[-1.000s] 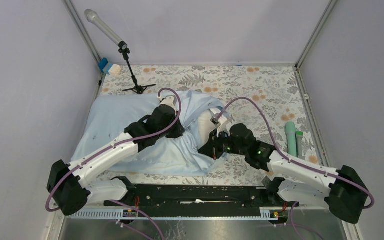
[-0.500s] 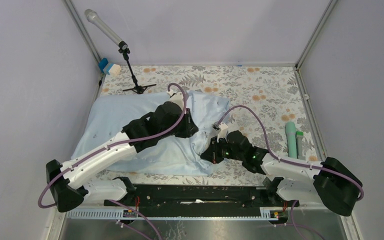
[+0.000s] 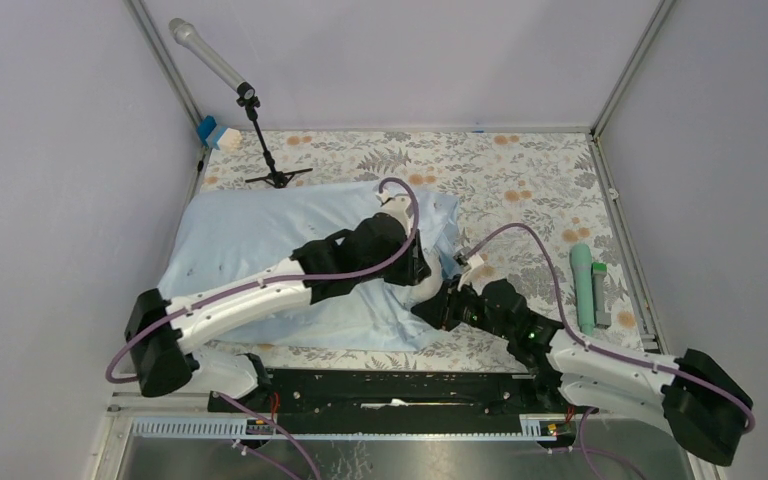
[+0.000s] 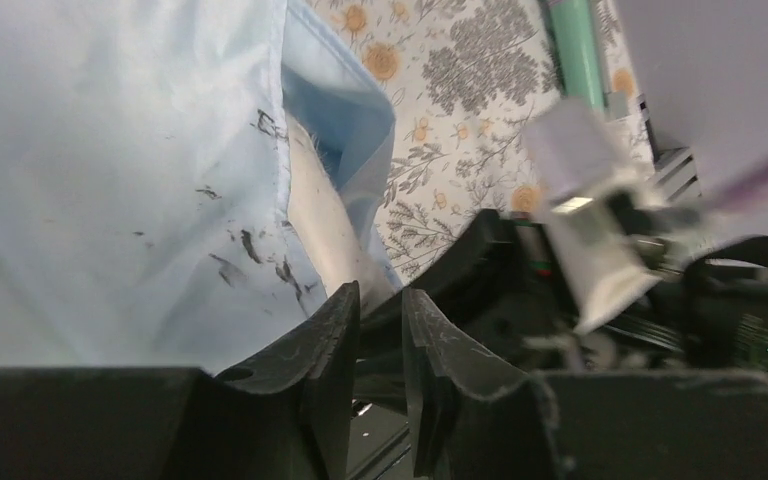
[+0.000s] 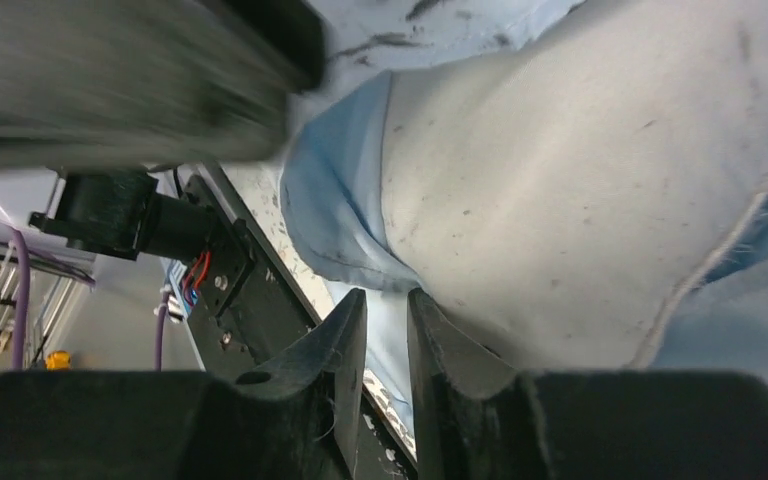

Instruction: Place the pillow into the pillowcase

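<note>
The light-blue pillowcase [image 3: 290,235] lies wrinkled across the left and middle of the table, with the pillow inside it. Off-white pillow fabric shows at the case's open right end [image 3: 428,291], as a strip in the left wrist view [image 4: 325,215] and as a broad bulge in the right wrist view [image 5: 580,200]. My left gripper [image 3: 422,270] hovers over that open end, jaws a narrow gap apart [image 4: 380,300] and nothing between them. My right gripper [image 3: 438,308] sits just below the pillow's near corner, jaws slightly apart [image 5: 387,305] and holding nothing. The pillowcase hem [image 5: 335,210] curls beside the pillow.
A grey floral tablecloth [image 3: 520,170] covers the table. A microphone on a small stand [image 3: 260,140] is at the back left, next to a blue and white object [image 3: 215,132]. A green tube [image 3: 583,275] lies at the right. The black base rail [image 3: 390,385] runs along the near edge.
My left arm has swung to the right, toward the case's open end. Both grippers went from shut to slightly open. The blue cloth now covers more of the pillow.
</note>
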`<action>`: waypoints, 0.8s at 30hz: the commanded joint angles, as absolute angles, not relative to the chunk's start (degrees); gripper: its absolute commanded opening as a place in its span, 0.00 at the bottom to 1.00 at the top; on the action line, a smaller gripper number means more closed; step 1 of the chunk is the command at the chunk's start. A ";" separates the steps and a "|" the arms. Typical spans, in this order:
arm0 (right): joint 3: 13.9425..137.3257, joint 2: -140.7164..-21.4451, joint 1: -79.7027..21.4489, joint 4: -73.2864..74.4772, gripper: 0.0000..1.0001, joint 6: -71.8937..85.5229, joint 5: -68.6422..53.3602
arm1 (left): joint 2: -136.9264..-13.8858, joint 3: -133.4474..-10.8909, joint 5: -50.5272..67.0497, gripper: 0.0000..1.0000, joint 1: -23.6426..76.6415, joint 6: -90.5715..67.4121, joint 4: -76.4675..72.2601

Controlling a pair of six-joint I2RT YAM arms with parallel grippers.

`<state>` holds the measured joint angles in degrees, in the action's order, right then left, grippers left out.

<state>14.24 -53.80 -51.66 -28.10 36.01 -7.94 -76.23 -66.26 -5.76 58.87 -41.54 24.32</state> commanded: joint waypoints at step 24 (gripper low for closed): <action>24.19 -18.34 -51.77 29.16 0.47 48.56 31.54 | -104.51 -89.18 -37.48 0.63 72.76 -33.46 46.86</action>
